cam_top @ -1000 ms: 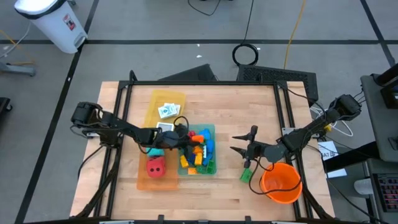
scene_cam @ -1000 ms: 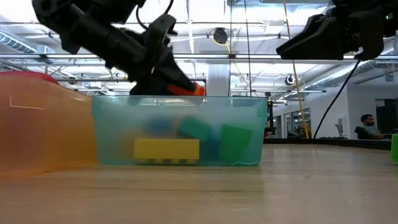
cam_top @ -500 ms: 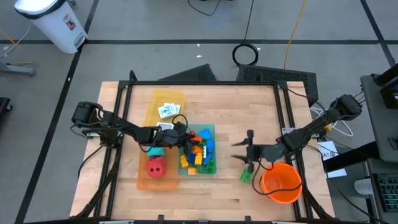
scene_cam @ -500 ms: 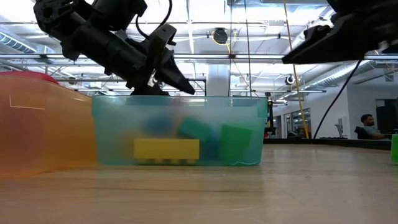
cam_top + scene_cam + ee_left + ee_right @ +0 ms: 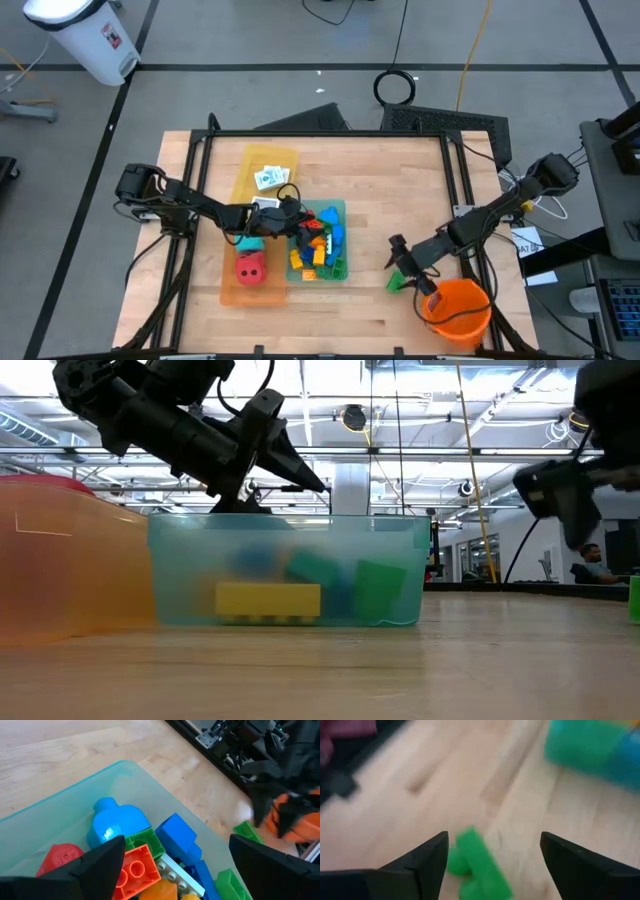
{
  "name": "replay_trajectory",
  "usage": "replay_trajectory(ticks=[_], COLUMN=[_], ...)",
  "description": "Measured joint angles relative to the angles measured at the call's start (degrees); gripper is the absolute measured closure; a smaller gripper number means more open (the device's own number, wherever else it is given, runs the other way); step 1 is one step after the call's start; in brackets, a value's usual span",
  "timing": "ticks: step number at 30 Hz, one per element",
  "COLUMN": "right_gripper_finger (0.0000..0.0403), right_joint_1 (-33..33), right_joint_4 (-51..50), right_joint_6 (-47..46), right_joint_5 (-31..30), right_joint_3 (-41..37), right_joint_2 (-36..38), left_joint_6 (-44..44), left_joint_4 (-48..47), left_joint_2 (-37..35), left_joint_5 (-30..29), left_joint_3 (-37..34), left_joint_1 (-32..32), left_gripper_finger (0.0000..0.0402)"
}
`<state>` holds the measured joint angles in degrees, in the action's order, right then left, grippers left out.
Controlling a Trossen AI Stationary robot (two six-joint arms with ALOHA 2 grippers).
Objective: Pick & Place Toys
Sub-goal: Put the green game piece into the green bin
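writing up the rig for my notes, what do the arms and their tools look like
Both arms are dark, nearly black, jointed links with black cables looped alongside. Each ends in a tool, the left tool and the right tool, with two flat, tapering black fingers. No markings show.

Glossy plastic bricks (image 5: 135,865) (translucent teal tray (image 5: 290,570)), matt wooden table (image 5: 400,180).

Bricks (image 5: 320,245) in blue, red, yellow, green and orange are lying heaped in the teal tray (image 5: 339,209). One green brick (image 5: 396,282) is sitting alone on the bench (image 5: 400,180). A red die (image 5: 250,267) is resting in the orange tray (image 5: 228,290), white cards (image 5: 268,179) in the yellow tray (image 5: 245,160).
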<state>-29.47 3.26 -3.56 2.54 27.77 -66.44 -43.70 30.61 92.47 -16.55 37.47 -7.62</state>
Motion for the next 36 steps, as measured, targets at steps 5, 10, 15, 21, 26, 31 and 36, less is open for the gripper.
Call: replay_trajectory(ticks=[5,10,15,21,26,31,36], right_gripper_finger=[0.0125,0.0143,0.0172,0.0241,0.0277,0.0277,0.0271], right_joint_1=[-0.36,-0.26,-0.27,-0.27,-0.27,-0.27,-0.27], right_joint_4=[-2.66,-3.44,-3.48,-3.04,-1.82,0.49,8.26], right_joint_6=[2.66,4.59,6.21,8.42,9.25,13.32,22.10], right_joint_5=[3.14,2.82,2.65,2.47,1.72,-7.22,-24.37], right_joint_3=[-0.02,-0.02,-0.02,0.05,0.02,0.00,-0.02], right_joint_2=[-3.70,-6.88,-9.50,-10.61,-10.06,-7.44,-5.19], left_joint_6=[0.00,0.00,0.00,-0.19,-0.33,-1.15,-2.06], left_joint_4=[0.11,0.11,0.11,0.11,0.11,0.85,6.06], left_joint_2=[0.02,0.04,0.04,0.03,0.04,0.04,0.04], left_joint_5=[-0.01,-0.01,-0.01,-0.03,-0.03,-0.08,-3.48], left_joint_3=[0.00,0.02,0.02,0.02,0.02,0.02,0.16], left_joint_1=[0.01,0.02,0.02,0.02,0.04,0.03,-0.26], left_gripper_finger=[0.0035,0.0034,0.0034,0.0034,0.0034,0.0034,0.0034])
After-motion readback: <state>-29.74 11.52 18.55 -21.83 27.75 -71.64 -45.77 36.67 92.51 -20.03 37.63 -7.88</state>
